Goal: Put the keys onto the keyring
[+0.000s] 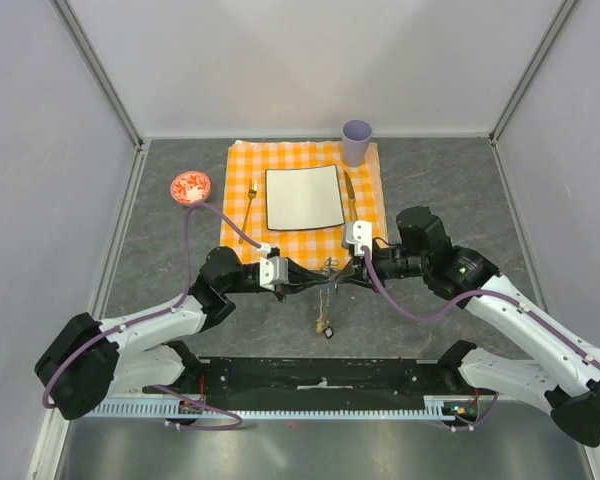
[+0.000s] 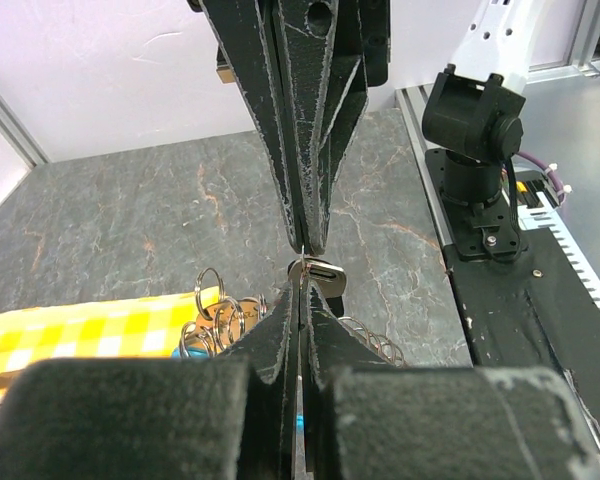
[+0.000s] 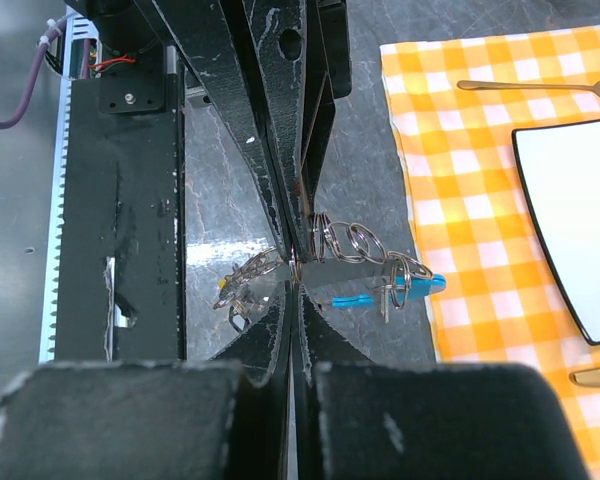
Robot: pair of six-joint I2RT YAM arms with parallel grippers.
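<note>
left gripper [image 2: 298, 296] and right gripper [image 3: 295, 290] clenched on thin wire keyring [image 3: 350, 242], silvery keys [image 3: 238, 290] beside

Overhead view. A dark grey, stone-patterned table [image 1: 160, 250] fills the centre of the frame. Plain pale walls enclose it: the back wall [image 1: 310, 60] across the top, the left wall [image 1: 30, 150] and the right wall [image 1: 570, 130] at the sides. Slim metal posts [image 1: 100, 70] run diagonally down the upper corners. A brushed metal ledge [image 1: 320, 450] spans the bottom edge. Lighting is even and soft, with faint shadows.
</note>
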